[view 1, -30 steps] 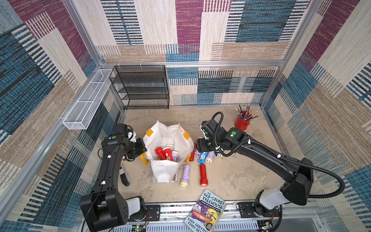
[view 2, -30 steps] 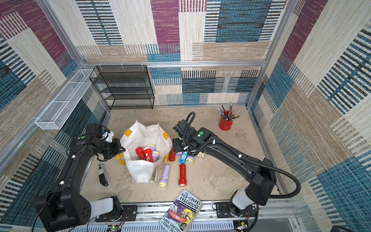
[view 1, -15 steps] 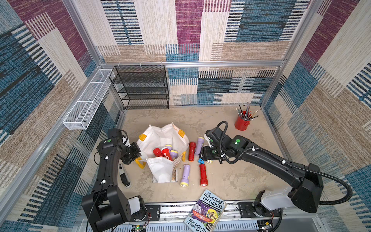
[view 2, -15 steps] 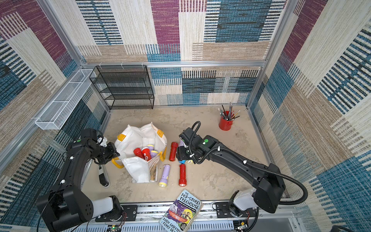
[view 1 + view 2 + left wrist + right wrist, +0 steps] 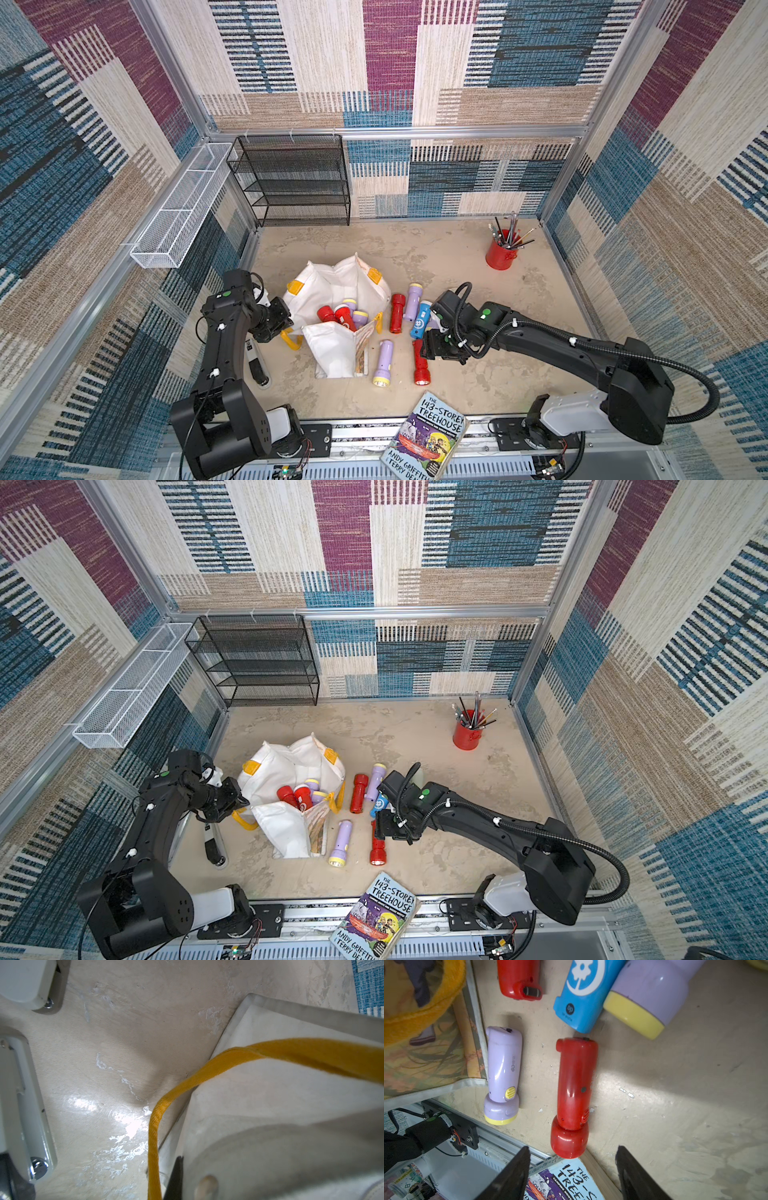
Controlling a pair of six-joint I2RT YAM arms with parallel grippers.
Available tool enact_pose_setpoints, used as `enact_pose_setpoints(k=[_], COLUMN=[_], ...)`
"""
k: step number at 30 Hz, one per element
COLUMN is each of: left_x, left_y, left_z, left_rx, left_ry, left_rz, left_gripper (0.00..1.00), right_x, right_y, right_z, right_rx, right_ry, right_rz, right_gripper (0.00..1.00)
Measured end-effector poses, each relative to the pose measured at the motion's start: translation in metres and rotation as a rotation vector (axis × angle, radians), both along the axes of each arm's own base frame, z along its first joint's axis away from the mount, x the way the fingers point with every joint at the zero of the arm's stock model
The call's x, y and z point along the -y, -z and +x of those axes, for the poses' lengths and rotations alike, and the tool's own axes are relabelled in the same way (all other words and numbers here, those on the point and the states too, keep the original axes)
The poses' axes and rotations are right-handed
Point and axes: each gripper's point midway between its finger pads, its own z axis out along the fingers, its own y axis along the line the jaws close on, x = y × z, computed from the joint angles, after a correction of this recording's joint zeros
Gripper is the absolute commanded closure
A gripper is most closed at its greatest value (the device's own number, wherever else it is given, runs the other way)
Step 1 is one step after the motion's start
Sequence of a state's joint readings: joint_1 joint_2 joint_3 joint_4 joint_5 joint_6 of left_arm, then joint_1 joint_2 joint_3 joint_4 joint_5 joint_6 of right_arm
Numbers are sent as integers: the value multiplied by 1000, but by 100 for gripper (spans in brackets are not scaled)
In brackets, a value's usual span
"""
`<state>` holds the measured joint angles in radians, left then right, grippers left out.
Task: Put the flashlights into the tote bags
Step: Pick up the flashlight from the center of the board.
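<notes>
Since a second ago your right arm has drawn back from the bag's rim toward 6 o'clock, and your left arm has dragged the bag a little toward 9 o'clock; on the table (image 5: 457,257) the white tote bag (image 5: 332,286) sits at 9 o'clock of centre, mouth open, with several red and lilac flashlights (image 5: 332,313) lying inside; the book (image 5: 430,440) overhangs the table edge at 6 o'clock; your left gripper (image 5: 281,326), on the bag's 9 o'clock side, is closed tight on the yellow handle (image 5: 228,1059); your right gripper (image 5: 572,1148) hovers with its jaws apart, holding nothing, over the head of a red flashlight (image 5: 575,1084); a lilac flashlight (image 5: 503,1072) lies parallel just beside it toward 9 o'clock, next to the bag's picture panel; at 12 o'clock of these a second red flashlight (image 5: 397,318), a blue flashlight (image 5: 419,322) and a second lilac flashlight (image 5: 413,301) lie close together on the table, outside the bag.
</notes>
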<state>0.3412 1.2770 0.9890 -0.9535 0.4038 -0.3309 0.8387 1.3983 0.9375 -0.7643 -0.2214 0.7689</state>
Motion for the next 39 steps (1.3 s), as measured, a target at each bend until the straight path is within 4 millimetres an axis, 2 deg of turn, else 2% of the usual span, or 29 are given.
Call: enact_pose_setpoints(k=[6, 10, 14, 22, 29, 39], left_x=[-1, 1, 3, 5, 7, 9], left_y=[3, 3, 2, 1, 2, 2], left_z=[0, 1, 2, 3, 3, 3], left_rx=[11, 21, 30, 47, 49, 53], left_ry=[-20, -19, -15, -13, -11, -7], left_rz=[-36, -55, -67, -82, -89, -103], left_gripper=[97, 97, 97, 97, 97, 97], right_x=[-2, -2, -8, -17, -27, -23], right_y=[26, 37, 43, 51, 54, 67], right_z=[2, 12, 20, 19, 33, 31], right_rx=[-28, -17, -6, -11, 27, 28], right_ry=[19, 30, 31, -2, -23, -32], right_rz=[-69, -119, -143, -156, -188, -239], right_gripper=[33, 34, 34, 35, 39, 45])
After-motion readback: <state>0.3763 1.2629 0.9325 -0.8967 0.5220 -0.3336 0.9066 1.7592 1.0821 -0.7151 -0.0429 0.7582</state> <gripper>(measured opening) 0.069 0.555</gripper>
